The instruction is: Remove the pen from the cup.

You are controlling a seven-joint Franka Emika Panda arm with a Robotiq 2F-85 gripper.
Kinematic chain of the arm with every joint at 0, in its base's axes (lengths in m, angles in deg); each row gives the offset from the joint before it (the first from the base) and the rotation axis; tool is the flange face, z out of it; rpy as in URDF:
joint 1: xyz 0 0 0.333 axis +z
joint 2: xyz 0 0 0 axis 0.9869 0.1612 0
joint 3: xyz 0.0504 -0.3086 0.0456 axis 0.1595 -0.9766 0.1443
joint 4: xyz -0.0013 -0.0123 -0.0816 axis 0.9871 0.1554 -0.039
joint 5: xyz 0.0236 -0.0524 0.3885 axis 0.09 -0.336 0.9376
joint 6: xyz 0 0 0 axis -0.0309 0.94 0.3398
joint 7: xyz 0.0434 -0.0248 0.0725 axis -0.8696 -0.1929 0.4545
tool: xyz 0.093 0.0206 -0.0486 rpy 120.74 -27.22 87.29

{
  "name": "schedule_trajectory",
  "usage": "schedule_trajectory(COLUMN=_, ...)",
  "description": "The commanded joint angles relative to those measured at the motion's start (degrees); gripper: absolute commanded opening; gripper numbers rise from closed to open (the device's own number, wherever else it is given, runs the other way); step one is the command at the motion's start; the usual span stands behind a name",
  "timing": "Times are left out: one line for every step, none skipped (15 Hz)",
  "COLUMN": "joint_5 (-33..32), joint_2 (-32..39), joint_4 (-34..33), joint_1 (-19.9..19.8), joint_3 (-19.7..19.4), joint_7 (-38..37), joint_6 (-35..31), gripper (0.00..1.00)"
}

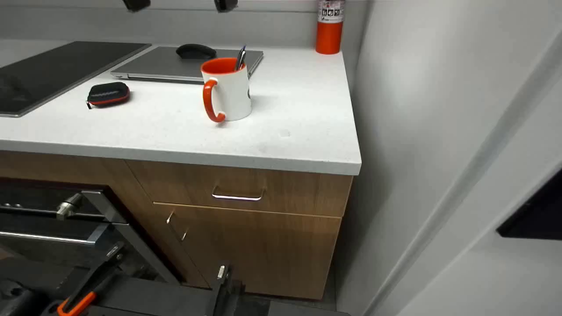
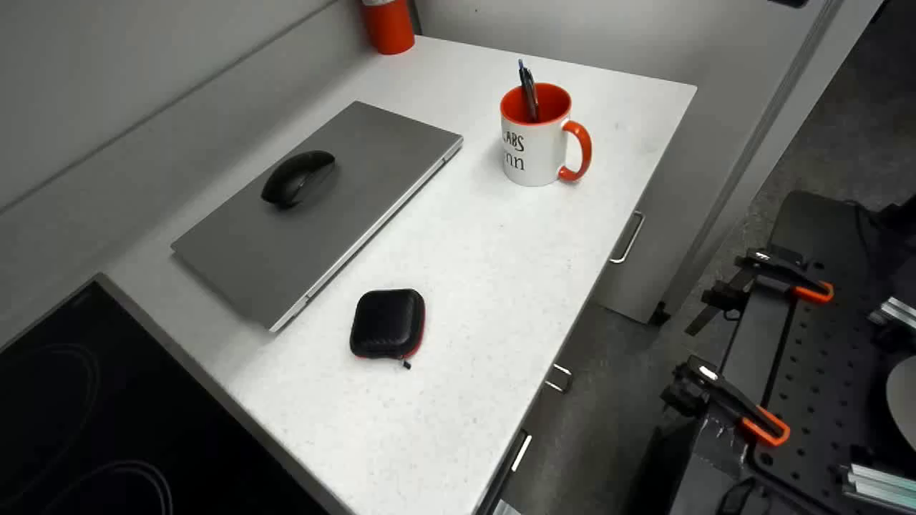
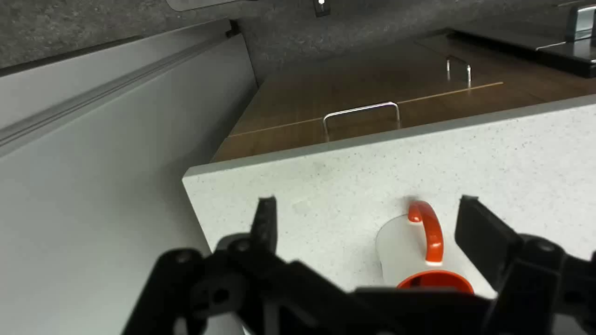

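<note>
The cup (image 1: pixel 235 94) is a white mug with a red handle and red inside, upright on the white counter. It also shows in an exterior view (image 2: pixel 544 151) and in the wrist view (image 3: pixel 400 246), where my gripper body hides part of its mouth. The pen (image 1: pixel 240 59), dark with silvery parts and a bluish tip, leans in the cup and sticks out above the rim; it also shows in an exterior view (image 2: pixel 529 93). My gripper (image 3: pixel 368 199) is open and empty, above the counter. Only its two fingertips (image 1: pixel 181 4) show at the top of an exterior view.
A closed grey laptop (image 2: pixel 322 214) with a black mouse (image 2: pixel 297 179) on it lies by the back wall. A black case (image 2: pixel 388 323), a dark cooktop (image 1: pixel 57 74) and a red canister (image 1: pixel 329 37) are on the counter. A tall grey panel (image 1: pixel 421 109) borders one end.
</note>
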Motion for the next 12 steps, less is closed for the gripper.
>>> schedule_trajectory(joint_5=-0.02, joint_2=0.08, joint_4=-0.13, joint_1=0.08, joint_3=-0.03, joint_7=-0.05, joint_6=0.17, gripper=1.00)
schedule_trajectory(joint_5=-0.02, joint_2=0.09, joint_4=-0.13, joint_1=0.08, joint_3=-0.03, joint_7=-0.05, joint_6=0.17, gripper=1.00)
schedule_trajectory(joint_5=0.77, joint_2=0.81, joint_4=-0.73, joint_1=0.93, joint_3=-0.71, joint_7=1.17, joint_6=0.63, gripper=1.00)
schedule_trajectory(joint_5=1.56, joint_2=2.56, joint_4=-1.66, joint_1=1.62, joint_3=-0.59, joint_7=0.82, joint_6=-0.42, gripper=1.00)
schedule_trajectory(joint_5=2.77, joint_2=5.50, joint_4=-3.27, joint_1=3.19, joint_3=-0.56, joint_7=1.37, joint_6=-1.44, gripper=1.00)
schedule_trajectory(joint_5=3.28, joint_2=8.26, joint_4=-4.54, joint_1=3.95, joint_3=0.42, joint_7=0.56, joint_6=-3.18, gripper=1.00)
schedule_trajectory(joint_5=5.00, joint_2=10.93, joint_4=-6.14, joint_1=5.52, joint_3=0.36, joint_7=1.03, joint_6=-3.88, gripper=1.00)
schedule_trajectory(joint_5=5.88, joint_2=14.26, joint_4=-7.63, joint_1=6.34, joint_3=1.20, joint_7=0.06, joint_6=-6.37, gripper=1.00)
schedule_trajectory(joint_5=7.03, joint_2=17.22, joint_4=-9.26, joint_1=7.23, joint_3=1.46, joint_7=-0.03, joint_6=-7.82, gripper=1.00)
schedule_trajectory(joint_5=7.53, joint_2=20.46, joint_4=-10.90, joint_1=7.58, joint_3=1.94, joint_7=-0.44, joint_6=-9.57, gripper=1.00)
schedule_trajectory(joint_5=7.66, joint_2=23.54, joint_4=-12.61, joint_1=7.53, joint_3=2.40, joint_7=-1.03, joint_6=-11.19, gripper=1.00)
schedule_trajectory(joint_5=7.55, joint_2=26.79, joint_4=-14.61, joint_1=7.40, joint_3=2.68, joint_7=-1.42, joint_6=-12.50, gripper=1.00)
